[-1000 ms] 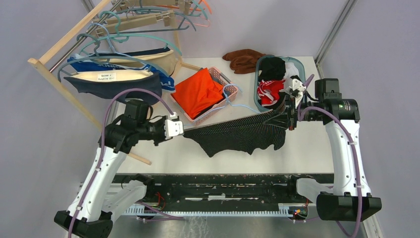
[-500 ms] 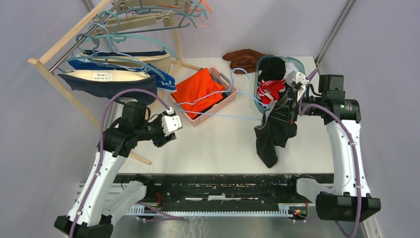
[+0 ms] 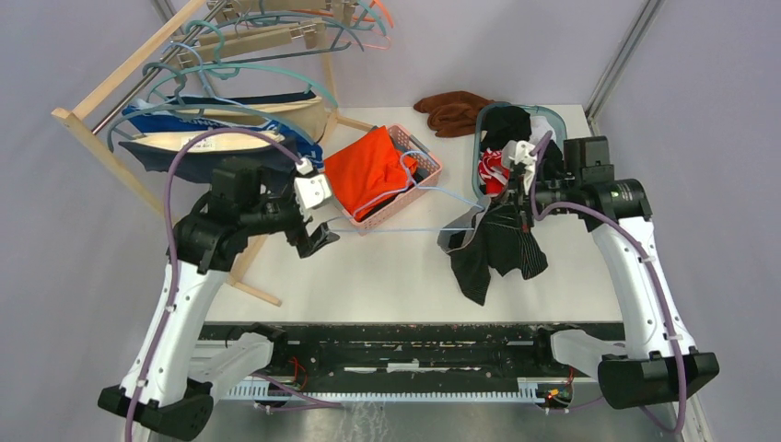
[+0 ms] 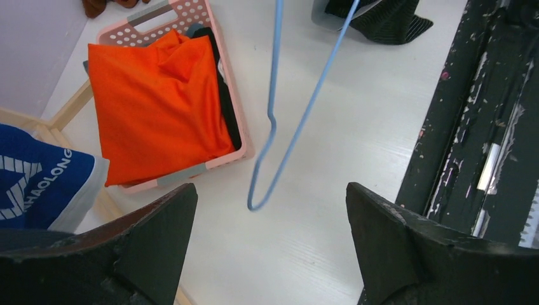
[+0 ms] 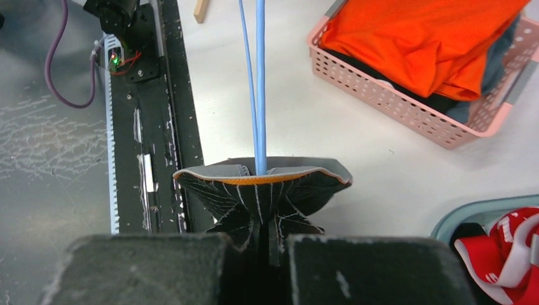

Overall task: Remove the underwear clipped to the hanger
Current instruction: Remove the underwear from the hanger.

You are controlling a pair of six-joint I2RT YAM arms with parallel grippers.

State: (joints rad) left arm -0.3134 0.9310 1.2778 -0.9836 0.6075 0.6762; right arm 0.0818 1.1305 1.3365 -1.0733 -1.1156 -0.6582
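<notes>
The right gripper [image 5: 272, 238] is pinched tight on a dark pinstriped pair of underwear with a grey, orange-edged waistband [image 3: 502, 244]. It holds the bunched fabric up to the right of the pink perforated plastic basket [image 5: 394, 105]. The fabric hangs down from the fingers over the white table [image 3: 396, 267]. Whether its lower end touches the surface cannot be told. A light blue wire hanger [image 5: 259, 82] comes straight out of the waistband fold and reaches back towards the basket. Its hook end is free in the air near the basket's right corner.

The left gripper [image 4: 271, 187] is spread wide and grips nothing. It hovers off the near left side of the basket, with the hanger's shoulder end in view between its fingers but not touching them.

A folded orange garment [image 4: 159, 108] fills the basket. To the left of the basket, a royal blue pair of underwear with white lettering [image 4: 38, 184] and a navy and beige pair [image 3: 212, 147] hang from hangers on the wooden rack [image 3: 101, 83].
</notes>
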